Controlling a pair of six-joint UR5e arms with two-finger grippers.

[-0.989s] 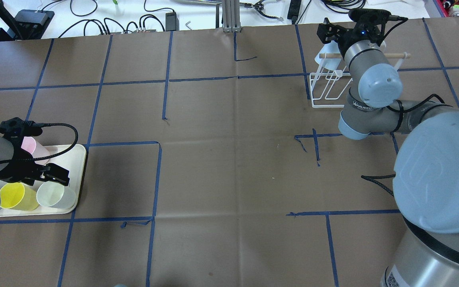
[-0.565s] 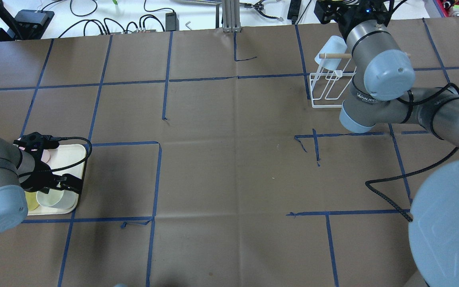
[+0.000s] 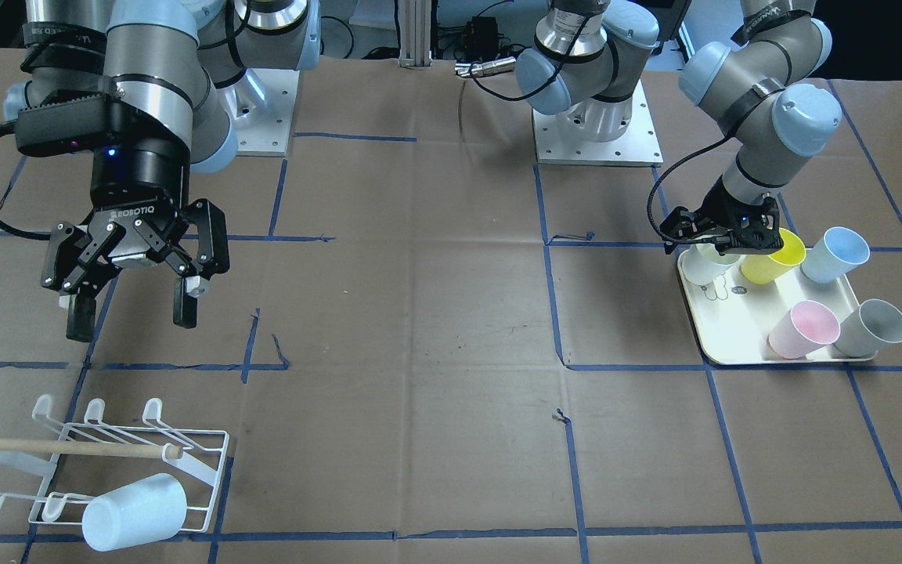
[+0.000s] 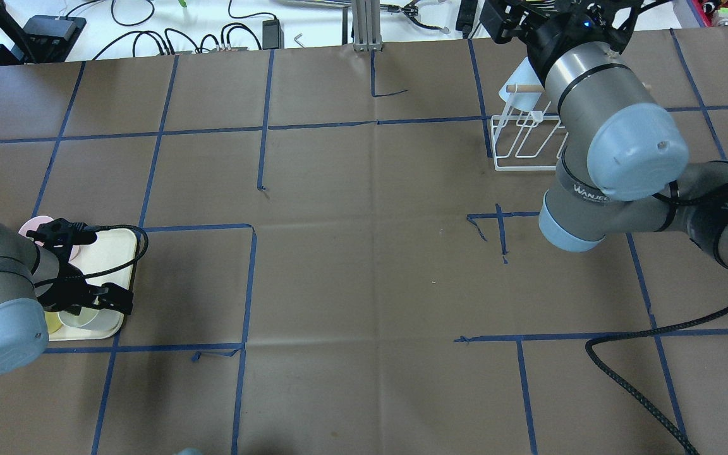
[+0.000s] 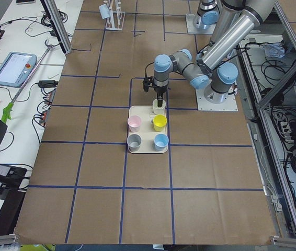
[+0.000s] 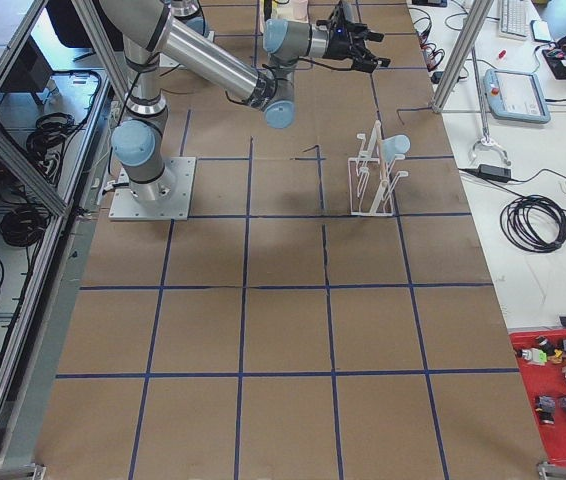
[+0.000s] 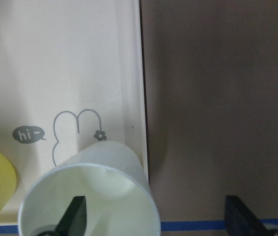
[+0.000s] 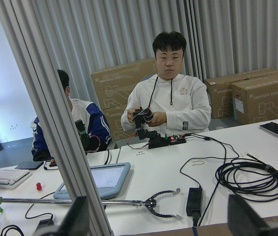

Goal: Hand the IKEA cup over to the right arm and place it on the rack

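My left gripper is open and low over the cream tray. In the left wrist view, one fingertip is inside a whitish cup and the other is outside its wall. That cup stands upright at the tray's corner. My right gripper is open and empty, raised above the table on the robot's side of the white wire rack. A pale blue cup hangs on the rack's prongs. The right wrist view shows only the room beyond the table.
The tray also holds a yellow cup, a light blue cup, a pink cup and a grey cup. Blue tape lines cross the brown table. Cables and a metal post lie beyond the far edge.
My left gripper has moved over the whitish cup and lowered, with one finger inside it. My right arm has lifted and drawn away from the rack, leaving the pale blue cup there.
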